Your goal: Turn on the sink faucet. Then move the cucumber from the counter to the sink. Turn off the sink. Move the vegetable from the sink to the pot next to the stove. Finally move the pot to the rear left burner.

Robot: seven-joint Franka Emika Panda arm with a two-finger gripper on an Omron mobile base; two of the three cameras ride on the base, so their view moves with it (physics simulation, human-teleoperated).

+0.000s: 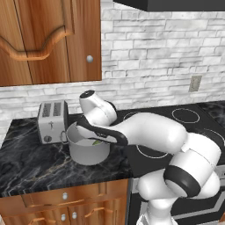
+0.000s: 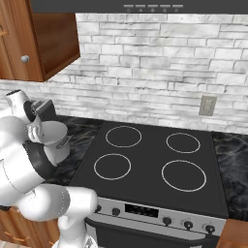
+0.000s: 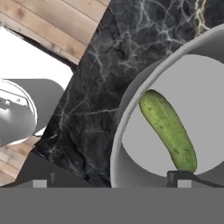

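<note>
Pot (image 1: 88, 149) with 1 cucumber (image 3: 168, 131) inside looks stiff, smooth and fairly heavy; you should pinch its rim, since the gripper (image 3: 109, 183) hangs spread and empty.

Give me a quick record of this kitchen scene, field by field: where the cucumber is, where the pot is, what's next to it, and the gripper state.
cucumber: lying inside the pot
pot: on the counter, left of the stove, not on a burner
toaster: on the counter, just behind and left of the pot
rear left burner: bare
gripper: open, above the pot's rim, holding nothing
step left: move the pot to the rear left burner
</note>
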